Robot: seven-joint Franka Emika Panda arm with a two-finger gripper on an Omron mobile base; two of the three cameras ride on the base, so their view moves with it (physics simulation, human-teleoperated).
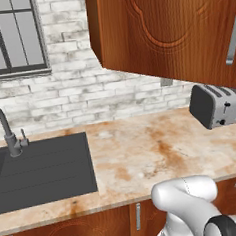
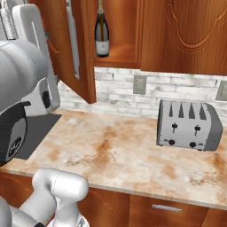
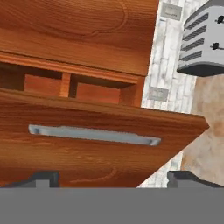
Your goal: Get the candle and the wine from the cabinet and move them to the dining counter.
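Right base view, wine (image 2: 102, 33) upright in cabinet (image 2: 124, 31)

wine (image 2: 102, 33) label: pale, with a dim mark, too small to read
toaster (image 2: 189, 125) front: knobs and levers, no legible markings
cabinet (image 2: 177, 31) doors: carved panels, no writing
wall outlets (image 2: 139, 84): blank plates
readable text anywhere: none
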